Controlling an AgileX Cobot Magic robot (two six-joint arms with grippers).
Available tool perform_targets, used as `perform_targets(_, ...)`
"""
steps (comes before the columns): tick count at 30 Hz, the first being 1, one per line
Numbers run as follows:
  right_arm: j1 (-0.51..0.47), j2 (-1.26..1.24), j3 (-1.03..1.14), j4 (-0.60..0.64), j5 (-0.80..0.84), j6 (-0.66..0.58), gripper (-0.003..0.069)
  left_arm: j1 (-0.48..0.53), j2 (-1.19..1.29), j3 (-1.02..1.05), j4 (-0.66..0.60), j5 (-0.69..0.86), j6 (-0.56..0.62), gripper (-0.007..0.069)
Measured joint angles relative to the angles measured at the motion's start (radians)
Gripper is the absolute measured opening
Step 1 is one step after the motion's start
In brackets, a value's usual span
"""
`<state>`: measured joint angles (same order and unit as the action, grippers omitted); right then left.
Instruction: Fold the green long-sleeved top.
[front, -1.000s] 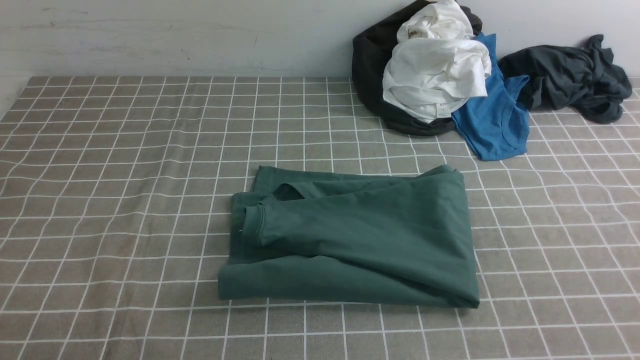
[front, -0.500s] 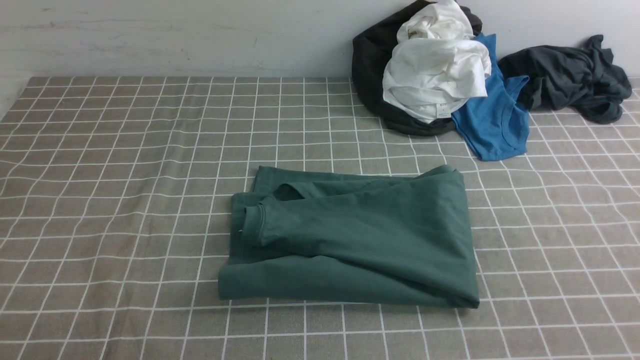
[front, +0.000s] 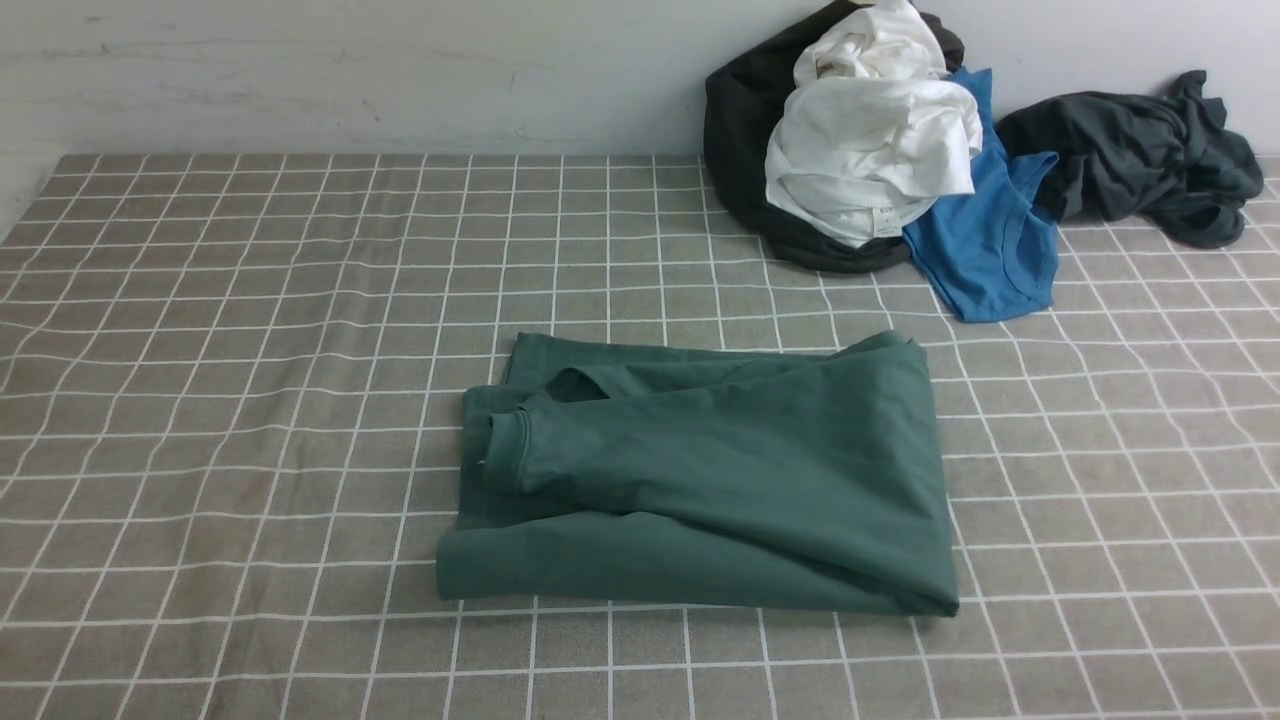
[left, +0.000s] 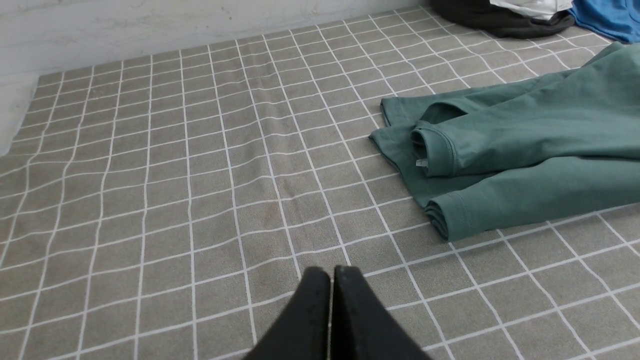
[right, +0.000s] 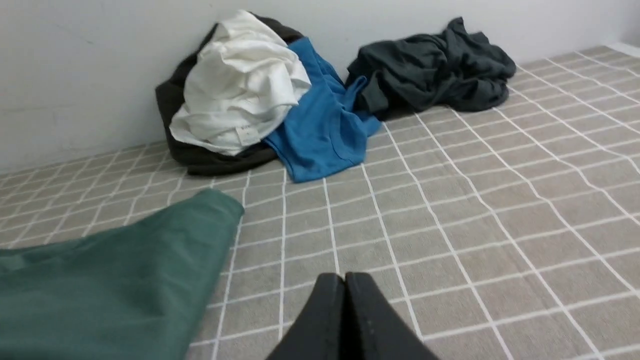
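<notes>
The green long-sleeved top (front: 720, 480) lies folded into a compact block in the middle of the checked tablecloth, a sleeve with its ribbed cuff (front: 505, 450) laid across it. The left wrist view shows the top (left: 525, 150) off to one side of my left gripper (left: 331, 272), which hangs shut and empty over bare cloth. My right gripper (right: 344, 277) is also shut and empty above the tablecloth, with an edge of the top (right: 110, 280) beside it. Neither arm appears in the front view.
A pile of clothes lies against the back wall at the far right: a white garment (front: 870, 150) on a black one (front: 740, 130), a bright blue top (front: 985, 250) and a dark charcoal garment (front: 1140, 155). The tablecloth (front: 250, 350) is wrinkled.
</notes>
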<state>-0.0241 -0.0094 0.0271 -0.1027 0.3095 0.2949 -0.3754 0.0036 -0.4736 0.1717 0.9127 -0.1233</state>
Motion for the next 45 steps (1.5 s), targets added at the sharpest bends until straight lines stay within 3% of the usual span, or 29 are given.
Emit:
perform_targets(9,0.000,-0.001,-0.002,0.055,0.044,-0.154,-0.0014,0.000,0.000,0.000,0.000,0.000,0.000,-0.0007)
perform_targets(45,0.000,-0.001,-0.003,0.074,0.048,-0.167,-0.0014,0.000,0.000,0.000,0.002,0.000,0.000,-0.0007)
